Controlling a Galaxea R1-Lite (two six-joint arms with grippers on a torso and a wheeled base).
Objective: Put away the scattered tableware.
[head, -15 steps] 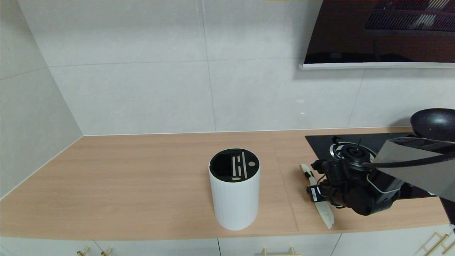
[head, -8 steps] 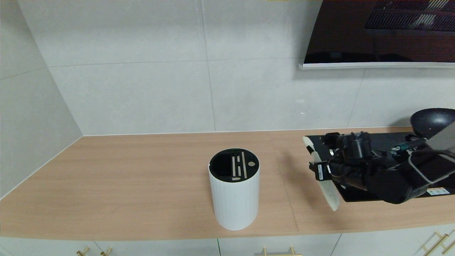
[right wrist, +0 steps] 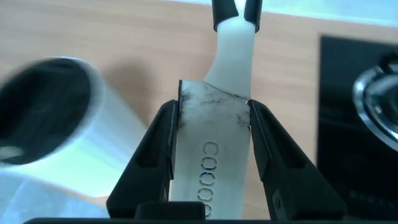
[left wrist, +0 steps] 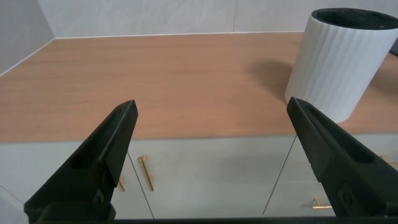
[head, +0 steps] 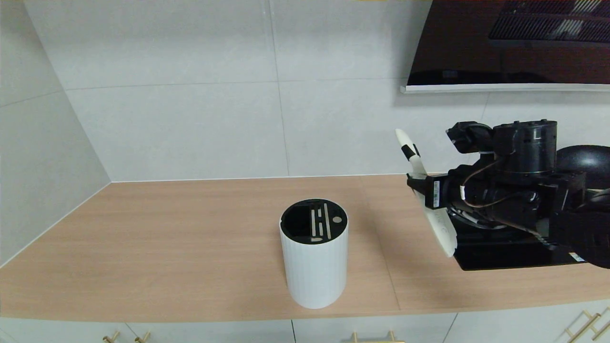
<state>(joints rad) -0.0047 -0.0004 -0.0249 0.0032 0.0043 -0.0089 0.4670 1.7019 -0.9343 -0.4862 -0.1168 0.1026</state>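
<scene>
Hanging low in front of the countertop (head: 190,228), the left gripper (left wrist: 211,112) is gaping wide with nothing between its jaws. The ribbed white holder (head: 314,252) is standing upright mid-counter, its dark slotted top facing up.

Further right, the right gripper (head: 425,189) is carrying the white knife (head: 442,226) in the air, near the front corner of the black hob (head: 500,252) and well apart from the holder. The jaws are clamping the edges of the blade just below the narrow neck. The handle end is pointing up toward the wall and the tip is slanting down.

To me it is looking light and rigid, probably ceramic or plastic: smooth enough to slide in the pads, and brittle if knocked on the holder's rim. Pinching across the width, as it is doing, seems the sensible hold. A black pan (head: 581,164) is sitting at the far right.
</scene>
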